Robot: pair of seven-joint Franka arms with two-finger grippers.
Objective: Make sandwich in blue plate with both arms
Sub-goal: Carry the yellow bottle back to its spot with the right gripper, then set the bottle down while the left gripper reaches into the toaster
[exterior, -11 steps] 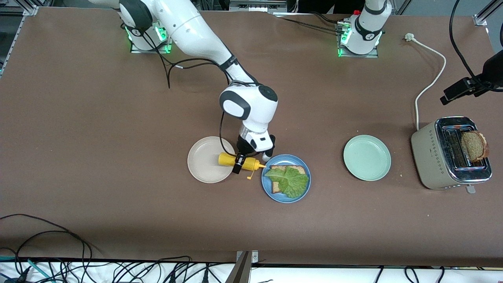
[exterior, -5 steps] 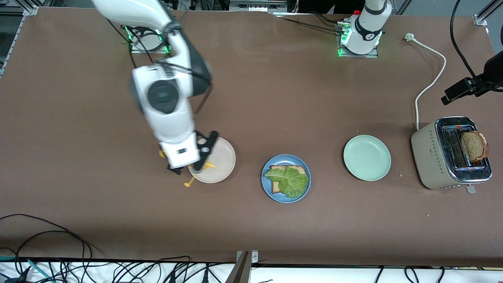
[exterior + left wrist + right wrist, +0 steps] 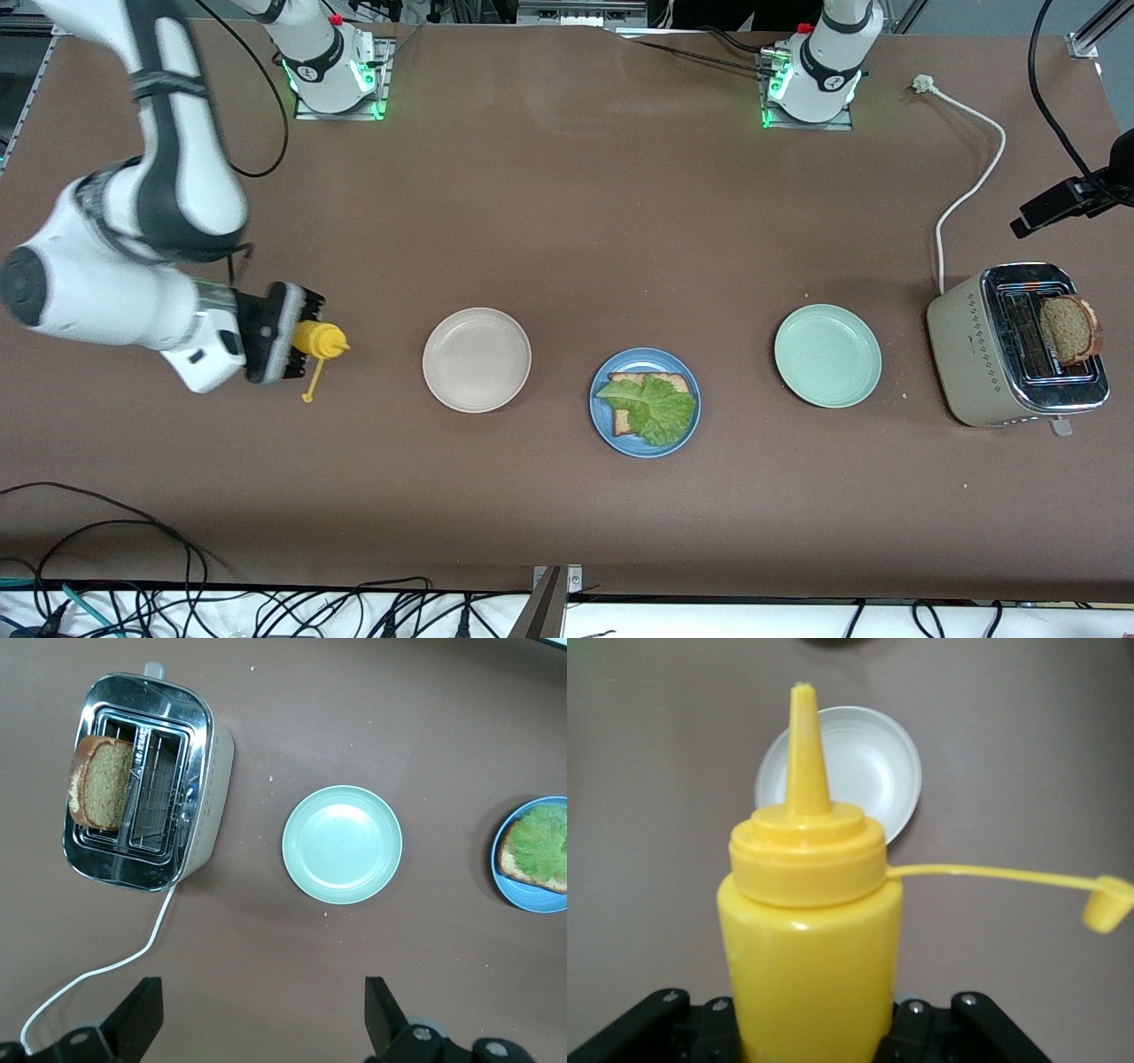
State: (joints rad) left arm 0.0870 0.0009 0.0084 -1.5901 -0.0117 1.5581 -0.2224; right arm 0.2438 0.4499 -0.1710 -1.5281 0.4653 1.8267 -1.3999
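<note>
R gripper (image 3: 297, 332) is up over bare table toward the right arm's end, clamped tight on a yellow squeeze bottle (image 3: 321, 339). Bottle lies roughly horizontal in the grip, nozzle aimed toward the beige plate (image 3: 477, 360); its cap (image 3: 307, 398) is off the nozzle and dangles on a thin tether. R wrist view: bottle (image 3: 808, 939) fills the frame betw. the fingers, beige plate (image 3: 873, 771) past the nozzle tip, cap (image 3: 1106, 904) out to one side on its strap.

L gripper (image 3: 261, 1010) is high above the left arm's end of the table, fingers (image 3: 137, 1014) spread wide, holding nothing; L arm waits. It doesn't show in the front view apart from the arm's base.

Blue plate (image 3: 605, 424) sits mid-table, nearer the front edge than the beige plate beside it. On it: one wholemeal bread slice (image 3: 656, 380) w/ a crinkly green lettuce leaf (image 3: 654, 408) on top, no second slice over it. Pale green plate (image 3: 827, 355) is next along toward the left arm's end, apart from the blue one. Toaster (image 3: 970, 354) stands near that table end, a brown bread slice (image 3: 1069, 330) sticking up from one slot, its white cord (image 3: 970, 190) trailing toward the table's edge by the arm bases.
</note>
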